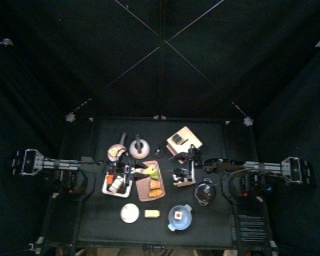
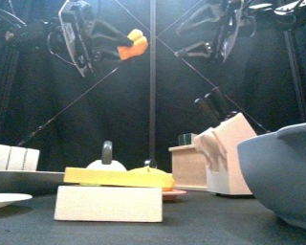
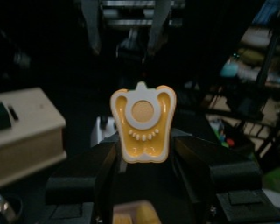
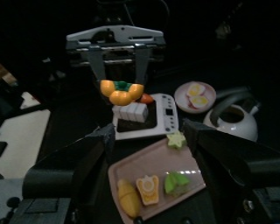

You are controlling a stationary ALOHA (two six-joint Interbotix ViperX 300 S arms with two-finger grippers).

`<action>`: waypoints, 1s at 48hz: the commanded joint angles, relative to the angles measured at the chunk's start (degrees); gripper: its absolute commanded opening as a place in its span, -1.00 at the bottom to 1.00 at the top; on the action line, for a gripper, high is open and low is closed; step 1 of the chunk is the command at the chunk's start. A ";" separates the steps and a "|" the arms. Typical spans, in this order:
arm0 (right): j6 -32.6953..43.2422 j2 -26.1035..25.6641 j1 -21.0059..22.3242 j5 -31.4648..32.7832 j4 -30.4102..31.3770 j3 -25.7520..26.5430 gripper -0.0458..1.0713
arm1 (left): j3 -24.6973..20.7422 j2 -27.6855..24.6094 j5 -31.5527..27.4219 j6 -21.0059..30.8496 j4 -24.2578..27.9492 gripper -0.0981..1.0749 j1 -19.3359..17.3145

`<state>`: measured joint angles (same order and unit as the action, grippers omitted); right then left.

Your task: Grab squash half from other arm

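The squash half (image 3: 143,122) is a small yellow-orange rounded chunk, its cut face turned to the left wrist camera. My left gripper (image 3: 143,149) is shut on it and holds it high above the table. In the front view the squash half (image 2: 133,45) hangs at the tip of the left gripper (image 2: 115,48). My right gripper (image 2: 198,46) is a short way to its right at about the same height. In the right wrist view the right gripper (image 4: 149,133) is open, facing the squash half (image 4: 119,92) held in the left gripper (image 4: 115,70).
Below lie a brown board (image 1: 147,180) with food pieces, a white plate (image 1: 129,212) and a blue-grey bowl (image 1: 180,218). The front view shows a knife block (image 2: 226,144), a kettle (image 2: 107,158) and a yellow slab on a white block (image 2: 111,196).
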<state>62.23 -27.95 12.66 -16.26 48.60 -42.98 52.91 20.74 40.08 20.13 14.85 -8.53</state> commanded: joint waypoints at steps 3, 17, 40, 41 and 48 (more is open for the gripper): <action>-0.35 1.49 3.43 -9.76 -5.45 1.05 0.79 | -1.05 -1.85 10.72 -5.45 -4.31 0.51 -0.35; -6.06 6.77 6.68 -21.36 -11.51 1.67 0.81 | -2.72 -8.61 24.08 -13.18 -18.19 0.51 1.23; -28.21 7.73 5.71 -25.40 -26.63 -0.53 0.81 | -8.96 -16.08 28.04 -13.18 -26.63 0.51 7.82; -28.48 7.73 5.54 -25.58 -26.81 -0.70 0.82 | -8.96 -16.17 28.48 -13.27 -26.98 0.51 7.82; -29.62 8.00 4.66 -26.46 -27.07 -1.05 0.91 | -9.05 -16.26 29.71 -13.27 -27.42 0.51 7.82</action>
<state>32.96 -19.42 17.75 -41.84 21.53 -44.65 45.18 3.96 68.82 6.94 -12.39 -0.70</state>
